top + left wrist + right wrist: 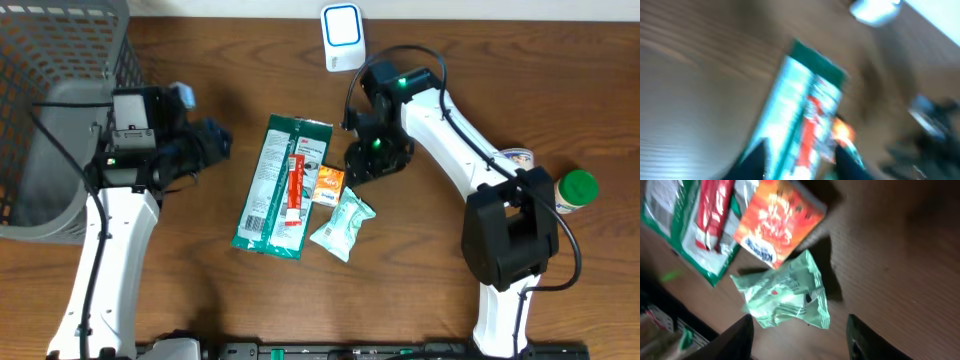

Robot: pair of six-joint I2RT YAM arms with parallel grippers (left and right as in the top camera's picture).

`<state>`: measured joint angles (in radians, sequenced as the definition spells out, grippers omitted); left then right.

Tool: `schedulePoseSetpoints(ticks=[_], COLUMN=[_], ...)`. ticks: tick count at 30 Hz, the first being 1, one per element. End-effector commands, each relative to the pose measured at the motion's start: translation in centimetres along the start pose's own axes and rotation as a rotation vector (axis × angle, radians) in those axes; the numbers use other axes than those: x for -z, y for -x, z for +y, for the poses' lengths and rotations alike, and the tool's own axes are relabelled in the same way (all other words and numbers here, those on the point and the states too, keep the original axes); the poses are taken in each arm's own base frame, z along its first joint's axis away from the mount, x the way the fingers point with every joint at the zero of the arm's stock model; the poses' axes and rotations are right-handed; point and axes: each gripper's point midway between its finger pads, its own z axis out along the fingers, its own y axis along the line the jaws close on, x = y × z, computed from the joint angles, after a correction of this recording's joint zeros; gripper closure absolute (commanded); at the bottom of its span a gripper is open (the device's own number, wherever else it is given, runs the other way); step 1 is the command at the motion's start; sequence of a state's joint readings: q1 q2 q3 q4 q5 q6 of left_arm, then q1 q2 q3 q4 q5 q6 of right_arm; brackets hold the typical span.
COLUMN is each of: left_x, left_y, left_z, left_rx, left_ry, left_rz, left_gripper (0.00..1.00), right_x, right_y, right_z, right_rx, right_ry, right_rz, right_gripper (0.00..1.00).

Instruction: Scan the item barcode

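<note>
A long green package [272,185] lies mid-table with a red tube [295,190] on it. An orange packet [328,183] and a pale green packet [343,225] lie at its right. The white and blue scanner [342,38] stands at the back. My left gripper [212,140] hovers left of the package, open and empty. Its wrist view is blurred and shows the green package [800,105] between the dark fingers [756,161]. My right gripper [365,160] is open just to the right of the orange packet [777,222]. The pale green packet [785,295] sits ahead of its spread fingers [737,340].
A grey wire basket [60,110] fills the back left corner beside my left arm. A green-lidded jar [576,189] and a small round tub [517,157] stand at the right edge, behind my right arm's base.
</note>
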<state>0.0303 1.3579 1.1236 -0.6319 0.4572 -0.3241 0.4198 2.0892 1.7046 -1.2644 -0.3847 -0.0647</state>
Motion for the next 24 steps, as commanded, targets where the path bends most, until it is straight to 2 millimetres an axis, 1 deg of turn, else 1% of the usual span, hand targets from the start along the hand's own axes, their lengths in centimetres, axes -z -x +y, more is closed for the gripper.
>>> schedulePoseSetpoints(ticks=[1, 2, 3, 5, 6, 9, 10, 11, 12, 13, 16, 18, 19, 21, 22, 23, 24], left_x=[-0.4, -0.7, -0.9, -1.6, -2.0, -3.5, -4.2, -4.7, -5.0, -5.7, -7.2, -7.9, -8.3, -9.0, -9.4, -9.8, -10.0], left_y=[-5.4, -6.9, -7.9, -10.7, -11.8, -14.5, -16.1, -17.1, -17.8, -18.9, -21.3, -22.5, -23.1, -23.5, -23.8, -24.1, -24.3], left_z=[-5.1, -5.7, -6.1, -7.2, -7.4, -7.2, -7.4, -7.4, -7.5, -7.5, -7.0, -6.5, -6.2, -5.5, -5.0, -4.5, -4.3], left_rx=[-0.088, -0.101, -0.113, -0.157, -0.177, -0.225, -0.241, -0.250, -0.257, -0.267, -0.279, -0.279, -0.277, -0.271, -0.268, -0.265, -0.262], left_ry=[-0.228, -0.227, -0.230, -0.241, -0.234, -0.183, -0.175, -0.168, -0.163, -0.152, -0.119, -0.097, -0.082, -0.055, -0.035, -0.015, -0.009], left_rz=[0.201, 0.251, 0.279, 0.356, 0.383, 0.454, 0.508, 0.544, 0.567, 0.608, 0.700, 0.746, 0.770, 0.790, 0.801, 0.813, 0.822], left_gripper=[0.93, 0.93, 0.93, 0.93, 0.93, 0.93, 0.93, 0.93, 0.92, 0.93, 0.93, 0.93, 0.93, 0.93, 0.93, 0.93, 0.93], right_x=[-1.2, -1.6, -2.0, -2.8, -3.1, -4.1, -4.7, -5.1, -5.4, -6.0, -7.1, -7.6, -7.9, -7.9, -7.8, -7.6, -7.5], right_y=[-0.9, -1.0, -0.9, -1.0, -1.0, -1.2, -1.3, -1.5, -1.6, -1.9, -2.7, -3.1, -3.3, -3.3, -3.4, -3.4, -3.4], right_z=[0.8, 0.7, 0.5, 0.1, 0.0, -0.5, -0.9, -1.2, -1.4, -1.7, -2.2, -2.1, -2.3, -2.7, -3.3, -3.7, -4.0], right_rx=[0.091, 0.091, 0.090, 0.080, 0.076, 0.070, 0.077, 0.074, 0.071, 0.066, 0.055, 0.053, 0.048, 0.035, 0.025, 0.013, 0.003], right_ry=[0.082, 0.090, 0.096, 0.120, 0.137, 0.154, 0.154, 0.154, 0.155, 0.155, 0.158, 0.174, 0.170, 0.159, 0.148, 0.147, 0.148], right_rz=[0.019, 0.017, 0.012, -0.001, -0.006, -0.017, -0.022, -0.024, -0.026, -0.023, -0.014, -0.013, -0.012, -0.011, -0.012, -0.013, -0.016], right_gripper=[0.42, 0.41, 0.40, 0.41, 0.41, 0.41, 0.41, 0.41, 0.41, 0.41, 0.41, 0.42, 0.45, 0.64, 0.79, 0.85, 0.85])
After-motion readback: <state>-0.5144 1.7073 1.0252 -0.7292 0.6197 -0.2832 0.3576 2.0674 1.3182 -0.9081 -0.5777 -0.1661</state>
